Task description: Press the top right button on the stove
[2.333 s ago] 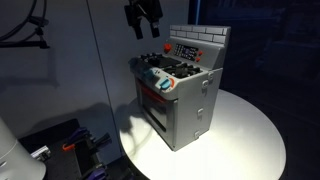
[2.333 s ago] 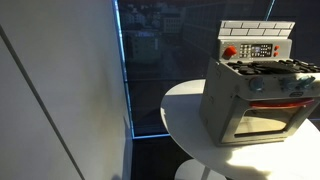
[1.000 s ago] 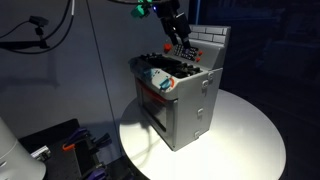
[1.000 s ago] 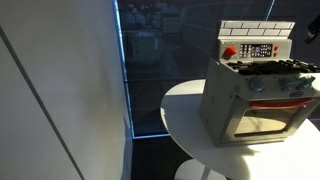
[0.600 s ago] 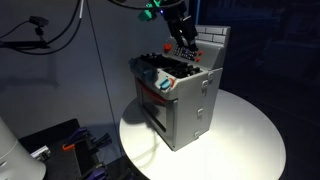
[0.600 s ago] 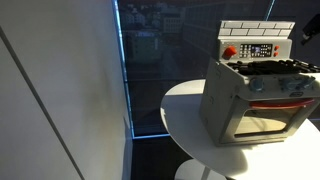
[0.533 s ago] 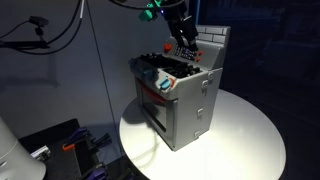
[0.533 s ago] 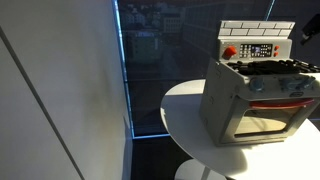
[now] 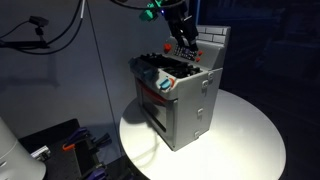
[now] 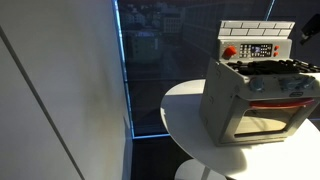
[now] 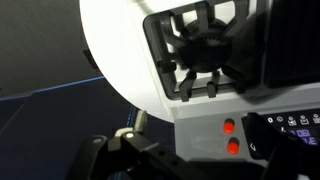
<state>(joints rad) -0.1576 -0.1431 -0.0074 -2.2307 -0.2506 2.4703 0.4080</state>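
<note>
The small grey stove [image 9: 182,100] stands on a round white table [image 9: 245,140]; it also shows in the other exterior view [image 10: 255,100]. Its brick-patterned back panel carries a dark control panel [image 10: 260,50] with a red knob at its left and two red buttons at its right. My gripper [image 9: 184,46] hangs just in front of that panel, above the black burners, and shows only as a dark tip at the frame edge in an exterior view [image 10: 305,30]. In the wrist view my gripper [image 11: 215,145] looks open and empty, with two red buttons [image 11: 231,137], the dark panel [image 11: 295,128] and a burner [image 11: 205,40] close ahead.
A pale wall panel [image 10: 60,90] and a dark window [image 10: 160,60] stand beside the table. Cables hang in the air and gear lies by my base. A camera on a stand [image 9: 38,22] is at the back.
Since 2.3 s ago my gripper has moved from above the stove's front corner to the control panel. Over the last half second it has stayed still.
</note>
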